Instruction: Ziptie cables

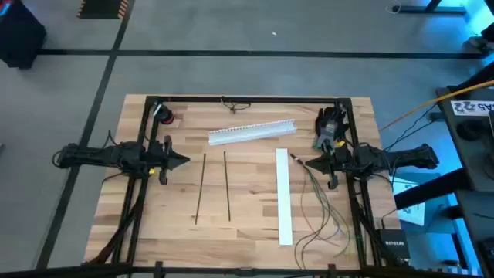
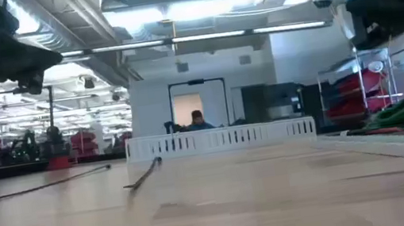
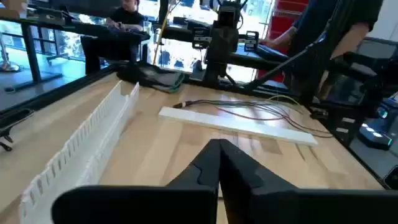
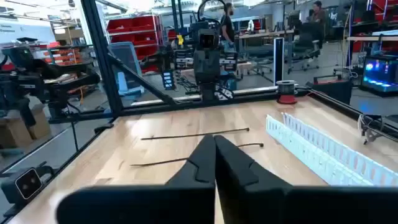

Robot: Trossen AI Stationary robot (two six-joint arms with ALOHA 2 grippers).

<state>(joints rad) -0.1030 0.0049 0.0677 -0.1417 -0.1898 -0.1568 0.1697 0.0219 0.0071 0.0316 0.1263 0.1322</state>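
Two arms parked over a wooden table, one at each side edge. Left gripper raised at the table's left side, fingers pressed together, nothing between them. Right gripper raised at the right side, fingers likewise pressed together and empty, tip just beside the near end of the cables.

Cables lying loose on the table's right portion, between the flat white strip and the right frame rail, curving from near the right gripper toward the front edge; seen from the left wrist as thin green, yellow and dark strands running alongside the strip.

Two thin black ties laid straight and parallel at the table's middle, left of the white strip, apart from the cables. Slotted white duct lying tilted across the back of the table. Red roll at the back left corner. Person seated in the room beyond.
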